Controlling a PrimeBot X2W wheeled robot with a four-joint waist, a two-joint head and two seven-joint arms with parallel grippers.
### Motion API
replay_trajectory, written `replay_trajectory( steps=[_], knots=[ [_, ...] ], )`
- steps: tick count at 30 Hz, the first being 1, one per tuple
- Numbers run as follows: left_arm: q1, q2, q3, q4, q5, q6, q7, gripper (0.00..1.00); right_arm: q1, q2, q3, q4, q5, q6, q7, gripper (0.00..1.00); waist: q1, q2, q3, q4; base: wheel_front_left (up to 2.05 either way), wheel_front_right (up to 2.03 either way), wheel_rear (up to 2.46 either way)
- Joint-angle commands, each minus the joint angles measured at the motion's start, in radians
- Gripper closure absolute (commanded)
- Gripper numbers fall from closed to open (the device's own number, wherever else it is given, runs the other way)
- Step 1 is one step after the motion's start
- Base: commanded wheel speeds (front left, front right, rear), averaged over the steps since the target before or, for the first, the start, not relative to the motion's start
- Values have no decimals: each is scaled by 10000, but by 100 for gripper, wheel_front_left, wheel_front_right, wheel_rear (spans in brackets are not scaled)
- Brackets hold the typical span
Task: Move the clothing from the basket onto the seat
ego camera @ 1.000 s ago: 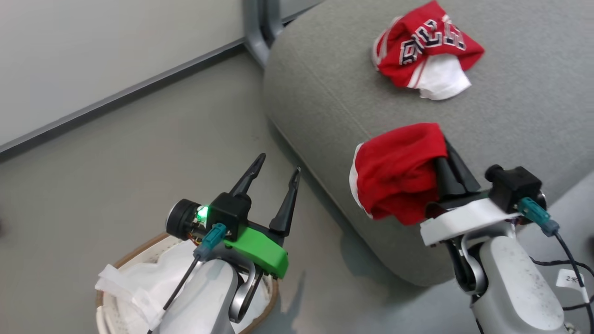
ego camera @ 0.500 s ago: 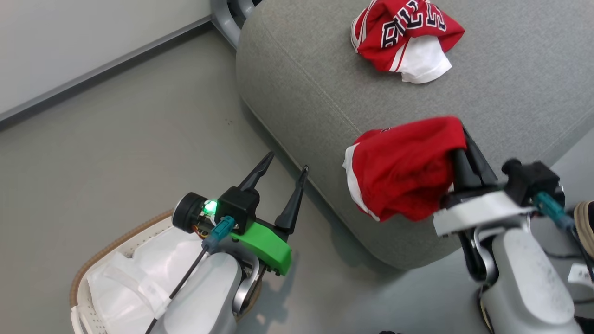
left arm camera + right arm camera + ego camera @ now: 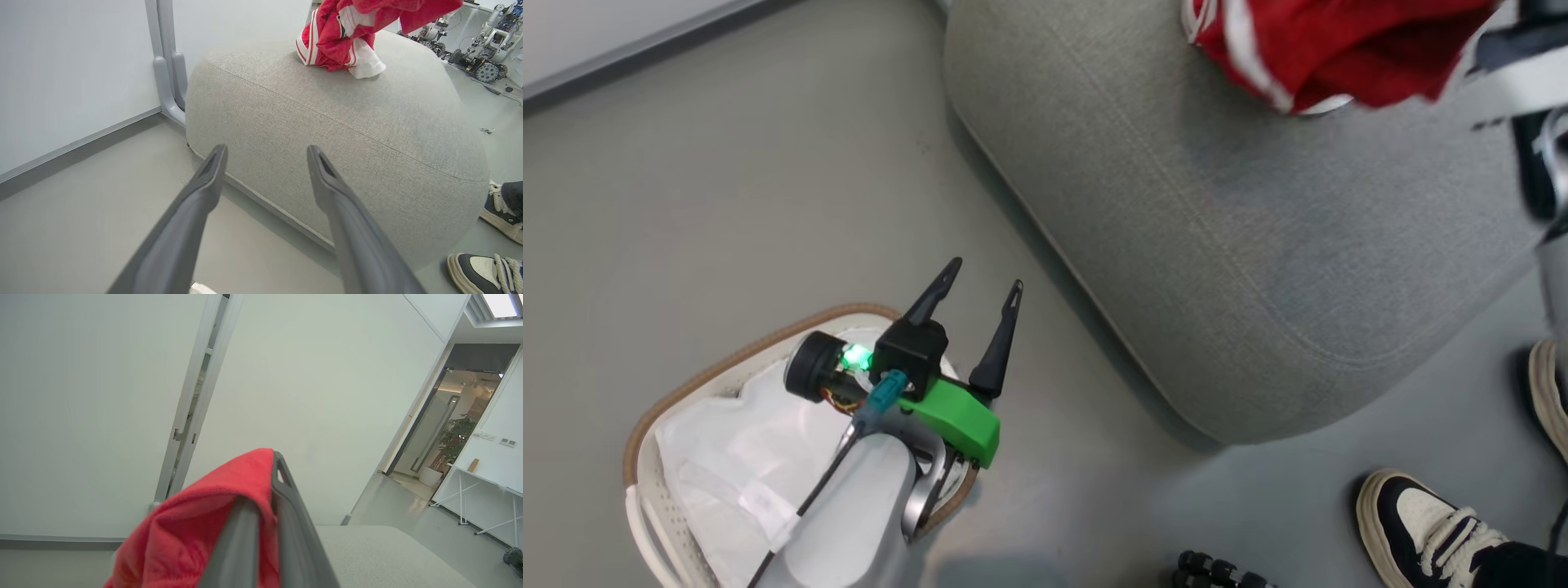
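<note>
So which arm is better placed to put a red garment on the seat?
Right. The right tool is shut on the red garment, above the seat; the left tool is open and empty by the basket.

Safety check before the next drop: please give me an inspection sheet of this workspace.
Surface: grey seat, jersey lying on it.
Job's things: plainer red piece held over the seat; basket on the floor.
Clutter: white sheet in the basket.
Grippers: left gripper open, empty; right gripper shut on the red piece.
Cables: black cable along the left forearm.
Surroundings: a person's shoes beside the seat; other robots beyond.
</note>
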Motion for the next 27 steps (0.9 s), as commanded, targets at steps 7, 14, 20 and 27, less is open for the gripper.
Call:
replay_trajectory(
  steps=[7, 14, 20, 27],
  knots=[
    [-625, 141, 95, 84, 280, -116, -4, 0, -1830, -1168, -819, 1536, -843, -14, -47, 100, 0, -1, 1154, 1008, 0, 0, 0],
    [-1044, 32, 75, 25, 485, -164, -4, 0, -2705, -1882, -2316, 3106, -1793, -14, -47, 100, 0, -1, 1970, 1841, 0, 0, 0],
    [-1322, -27, 175, -124, 575, -133, -4, 0, -2788, -2036, -3623, 3996, -2371, -14, -47, 100, 0, -1, 2593, 2482, 0, 0, 0],
    [-1596, -58, 284, -247, 686, -125, -4, 0, -2543, -1638, -4608, 4295, -2833, -15, -47, 100, 0, -1, 3154, 2891, 0, 0, 0]
  ],
)
